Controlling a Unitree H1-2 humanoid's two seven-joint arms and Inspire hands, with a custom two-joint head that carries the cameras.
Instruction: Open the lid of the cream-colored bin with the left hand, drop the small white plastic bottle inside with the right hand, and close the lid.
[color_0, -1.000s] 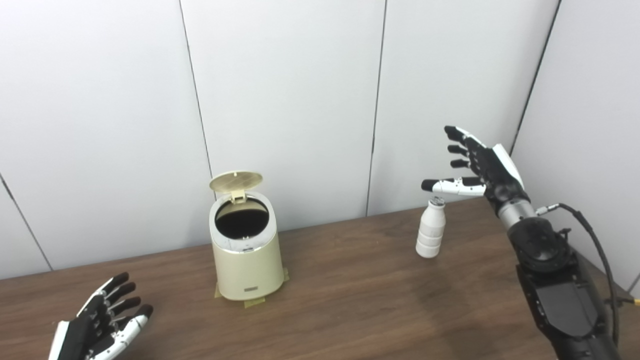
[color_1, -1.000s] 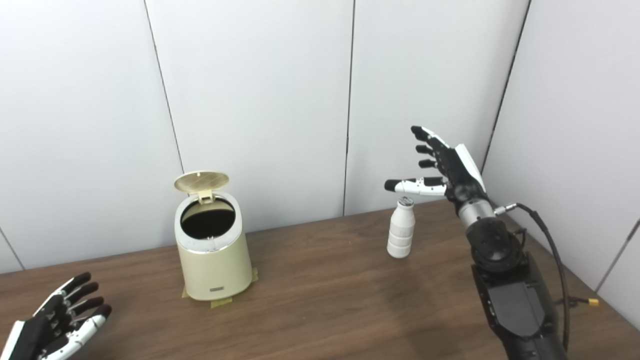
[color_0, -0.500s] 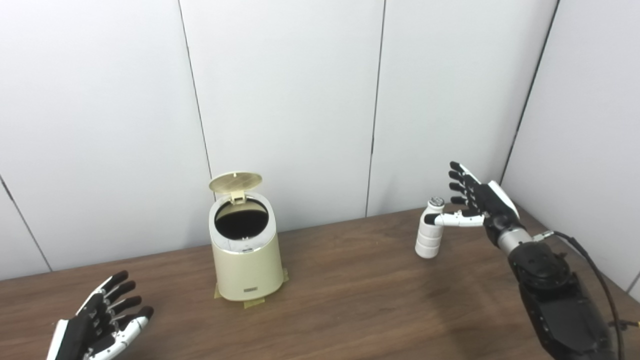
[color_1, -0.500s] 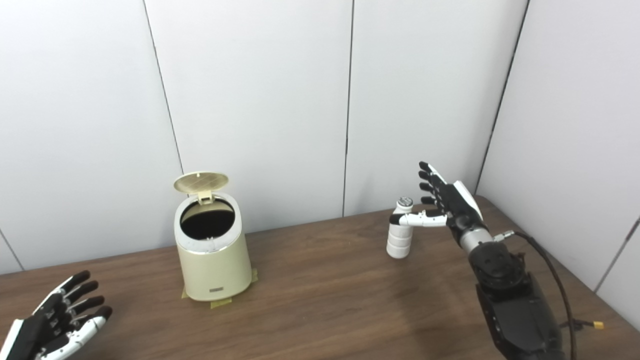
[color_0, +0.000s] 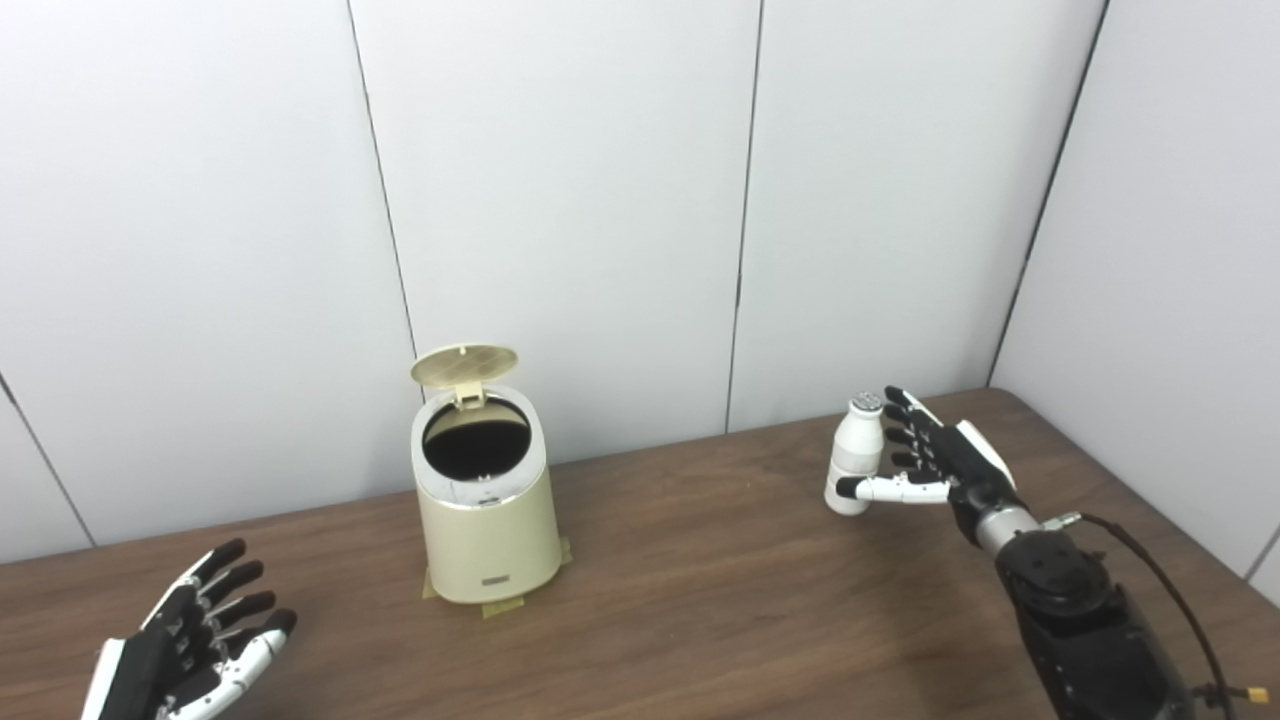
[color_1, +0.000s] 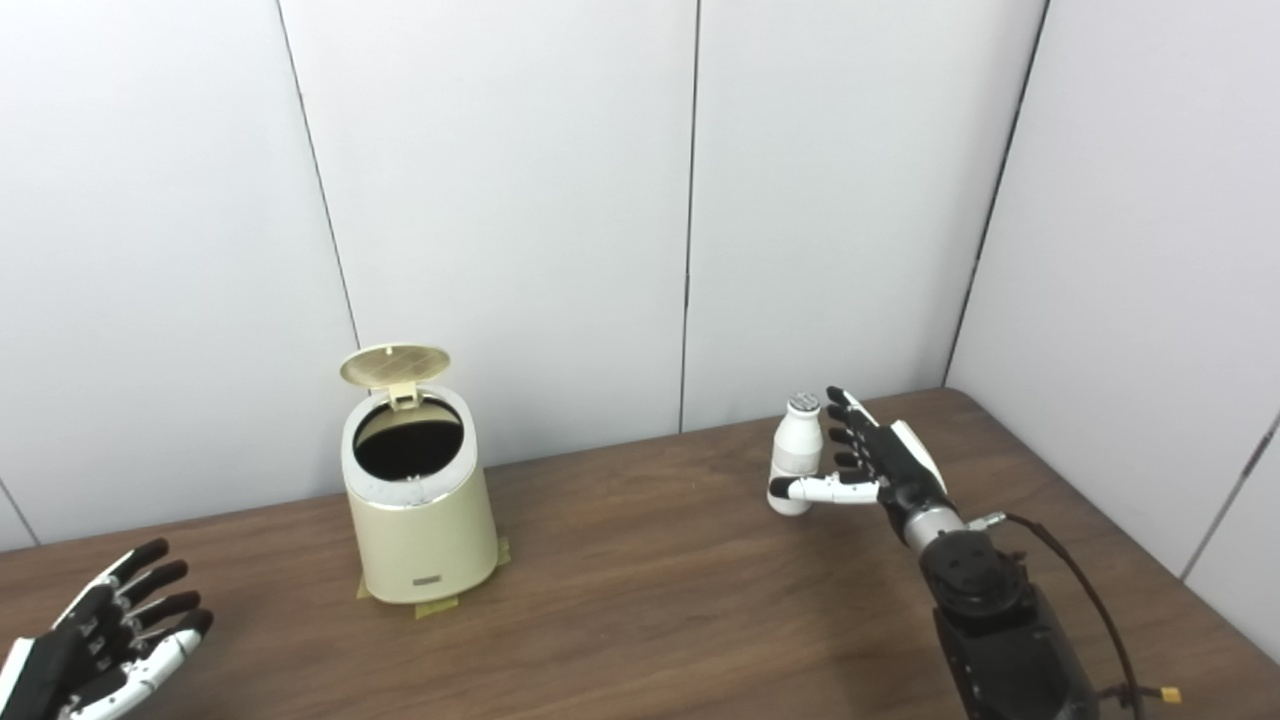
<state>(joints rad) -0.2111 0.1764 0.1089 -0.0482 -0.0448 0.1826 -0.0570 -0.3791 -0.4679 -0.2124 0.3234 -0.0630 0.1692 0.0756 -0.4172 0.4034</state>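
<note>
Your cream-colored bin (color_0: 487, 523) stands left of centre in the frame, on the dark wooden table (color_0: 700, 590), with strips of tan tape (color_0: 497, 605) showing under its base. Its round lid (color_0: 464, 365) is tipped up at the back edge, so you look straight into the dark opening.

The small white plastic bottle (color_0: 856, 455) stands upright on the table at centre right, near the back edge and well apart from the bin. It has a ribbed lower body and a silvery cap.

Your right hand (color_0: 935, 467) is right beside the bottle on its right side, palm turned toward it. The fingers are spread and reach up alongside the bottle's shoulder, while the thumb (color_0: 893, 489) stretches across the front of the bottle's lower part. The fingers have not closed round the bottle, and you cannot tell from either view whether thumb or fingertips actually touch it. A black cable (color_1: 1080, 600) runs along the forearm toward the lower right corner.

Your left hand (color_0: 195, 645) sits in the lower left corner, low over the table, palm turned inward, fingers apart and holding nothing, well away from the bin.
</note>
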